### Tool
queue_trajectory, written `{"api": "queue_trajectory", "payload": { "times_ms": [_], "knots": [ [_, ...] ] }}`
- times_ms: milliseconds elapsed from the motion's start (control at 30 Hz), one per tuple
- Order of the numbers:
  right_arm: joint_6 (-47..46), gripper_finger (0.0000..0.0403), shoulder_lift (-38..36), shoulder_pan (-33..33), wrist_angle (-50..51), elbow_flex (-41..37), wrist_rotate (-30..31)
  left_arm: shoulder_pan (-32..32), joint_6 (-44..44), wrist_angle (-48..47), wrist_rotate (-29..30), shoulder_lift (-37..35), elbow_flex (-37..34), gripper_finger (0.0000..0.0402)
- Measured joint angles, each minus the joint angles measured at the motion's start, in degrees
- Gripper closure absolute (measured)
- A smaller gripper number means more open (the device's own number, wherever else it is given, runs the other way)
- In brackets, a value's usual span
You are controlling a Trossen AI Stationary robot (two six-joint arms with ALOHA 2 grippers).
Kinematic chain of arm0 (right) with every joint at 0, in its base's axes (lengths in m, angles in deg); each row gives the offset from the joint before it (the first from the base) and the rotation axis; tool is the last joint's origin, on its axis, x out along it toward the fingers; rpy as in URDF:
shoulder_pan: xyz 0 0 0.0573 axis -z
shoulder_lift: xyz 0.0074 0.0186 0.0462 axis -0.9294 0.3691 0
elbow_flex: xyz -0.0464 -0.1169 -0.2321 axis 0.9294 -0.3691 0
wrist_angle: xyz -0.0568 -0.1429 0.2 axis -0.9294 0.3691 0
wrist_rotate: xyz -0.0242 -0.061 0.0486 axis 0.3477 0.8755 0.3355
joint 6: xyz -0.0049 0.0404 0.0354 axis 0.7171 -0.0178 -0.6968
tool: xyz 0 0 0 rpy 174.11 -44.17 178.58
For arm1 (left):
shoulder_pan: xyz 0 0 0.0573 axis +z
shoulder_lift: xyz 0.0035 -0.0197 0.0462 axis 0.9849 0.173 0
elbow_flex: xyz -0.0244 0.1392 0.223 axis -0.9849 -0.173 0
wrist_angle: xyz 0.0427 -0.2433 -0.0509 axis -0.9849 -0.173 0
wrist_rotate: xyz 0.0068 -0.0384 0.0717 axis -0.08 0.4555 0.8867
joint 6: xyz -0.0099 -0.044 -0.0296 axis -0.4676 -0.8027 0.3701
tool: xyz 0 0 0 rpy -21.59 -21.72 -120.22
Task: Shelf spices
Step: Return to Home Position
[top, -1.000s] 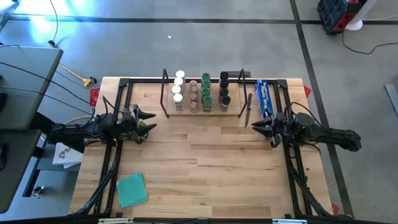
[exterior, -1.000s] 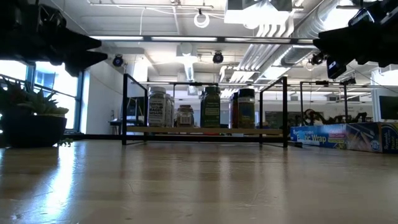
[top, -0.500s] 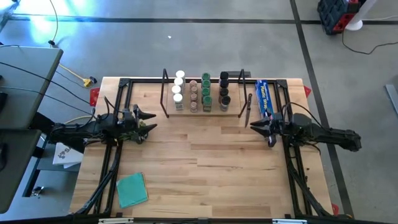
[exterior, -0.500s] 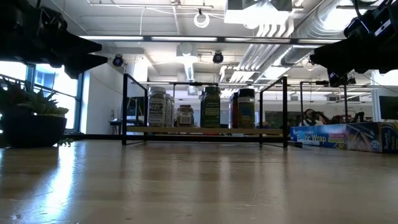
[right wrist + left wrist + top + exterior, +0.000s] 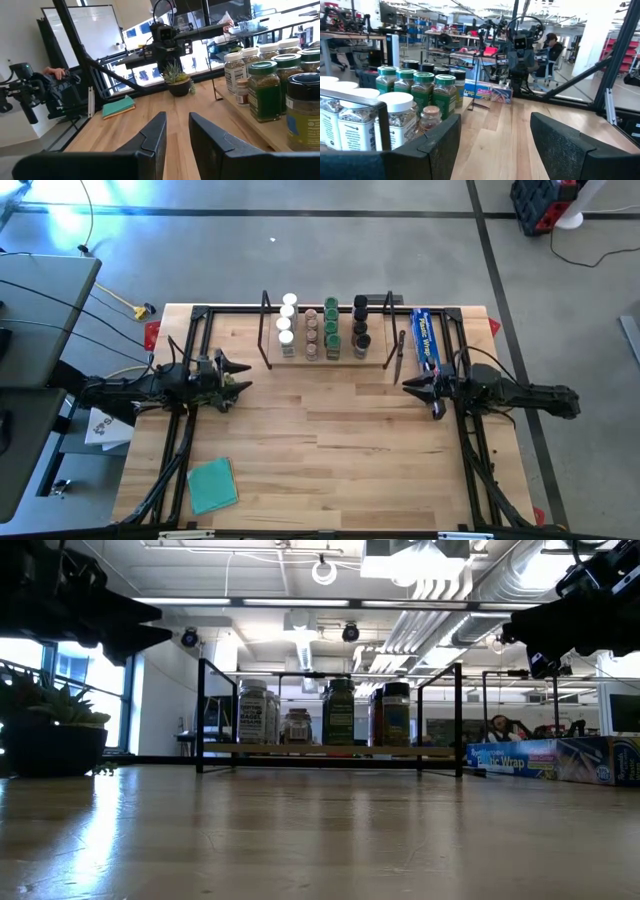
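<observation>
The shelf (image 5: pixel 325 360) stands at the table's far middle. Several spice jars (image 5: pixel 322 328) stand upright on it in rows by lid colour: white, tan, green and black. They also show in the low view (image 5: pixel 338 712). My left gripper (image 5: pixel 243 375) hovers open and empty left of the shelf, its fingers wide apart (image 5: pixel 495 145), and the jars (image 5: pixel 415 95) show beside it. My right gripper (image 5: pixel 410 388) hovers empty right of the shelf, its fingers a narrow gap apart (image 5: pixel 177 135). The jars (image 5: pixel 270 85) show beside it too.
A long blue wrap box (image 5: pixel 426 338) lies at the shelf's right end, close to my right arm. A teal cloth (image 5: pixel 212 484) lies near the table's front left corner. A potted plant (image 5: pixel 45 730) stands on the table's left side. Bare wood lies between the two grippers.
My right gripper has come down a little, staying right of the shelf. My left gripper has kept still. The jars have not moved.
</observation>
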Motion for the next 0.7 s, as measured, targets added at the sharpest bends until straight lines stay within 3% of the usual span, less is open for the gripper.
{"api": "queue_trajectory", "payload": {
  "times_ms": [700],
  "knots": [
    [0.0,0.0325,0.0,0.0,0.0,0.0,0.0,2.9,0.0,-0.1,0.0,0.0,0.0,0.0168]
  ]
}}
